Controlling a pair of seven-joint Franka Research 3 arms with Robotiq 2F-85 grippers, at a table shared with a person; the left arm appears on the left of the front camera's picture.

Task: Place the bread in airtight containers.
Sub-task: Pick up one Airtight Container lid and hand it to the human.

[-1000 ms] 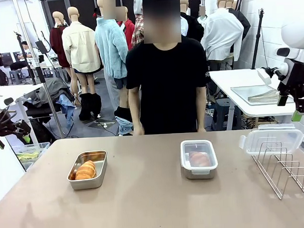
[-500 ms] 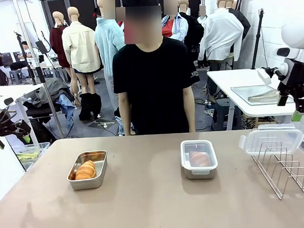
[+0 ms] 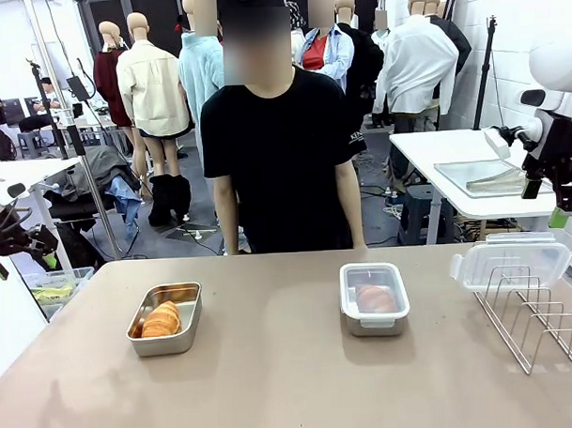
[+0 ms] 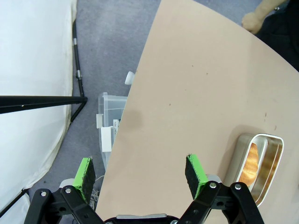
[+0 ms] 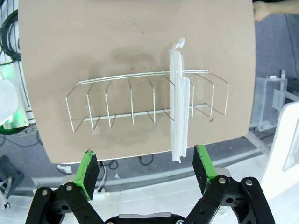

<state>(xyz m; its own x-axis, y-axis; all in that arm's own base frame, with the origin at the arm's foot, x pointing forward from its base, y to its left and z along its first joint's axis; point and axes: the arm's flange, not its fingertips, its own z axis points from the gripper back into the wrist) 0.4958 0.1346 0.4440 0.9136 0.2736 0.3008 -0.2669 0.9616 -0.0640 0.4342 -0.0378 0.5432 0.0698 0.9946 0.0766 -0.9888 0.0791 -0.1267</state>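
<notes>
On the worktop [image 3: 292, 383], the right container [image 3: 374, 298] at centre is lidded; the left container [image 3: 166, 319] holds bread [image 3: 162, 320], open. Spare lid [image 3: 509, 263] waits in the rack [image 3: 534, 313], right edge — my right hand [image 5: 145, 170] and left hand [image 4: 140, 173] gape empty. Next: fetch the lid.

I am seeing a wire rack [image 3: 539, 313] sitting on the right side of the tan table [image 3: 273, 383]. A person in a black T-shirt [image 3: 282, 148] is standing at the far edge. A clear plastic bin [image 4: 108, 122] is resting on the floor beside the table.
</notes>
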